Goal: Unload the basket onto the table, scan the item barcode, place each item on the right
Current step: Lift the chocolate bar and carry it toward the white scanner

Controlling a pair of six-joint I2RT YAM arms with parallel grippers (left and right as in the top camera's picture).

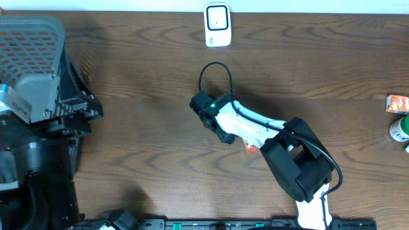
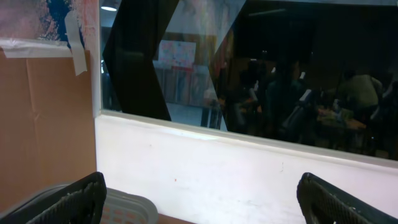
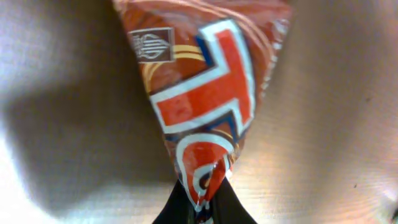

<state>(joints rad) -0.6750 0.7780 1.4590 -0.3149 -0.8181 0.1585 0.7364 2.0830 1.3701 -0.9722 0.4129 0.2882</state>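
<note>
The right gripper (image 3: pixel 200 205) is clamped on the middle of a glossy orange-red foil packet (image 3: pixel 205 93). The packet's long axis runs straight away from the grip, and it sits right of centre on the brown wooden table (image 1: pixel 140 83). The left gripper (image 2: pixel 199 202) stands wide apart.

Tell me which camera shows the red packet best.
The right wrist view: the red packet fills the frame, print clear, its middle pinched in the shut right gripper. Overhead shows only a small orange-red scrap poking out beside the right arm. The left wrist view shows none of it.
</note>
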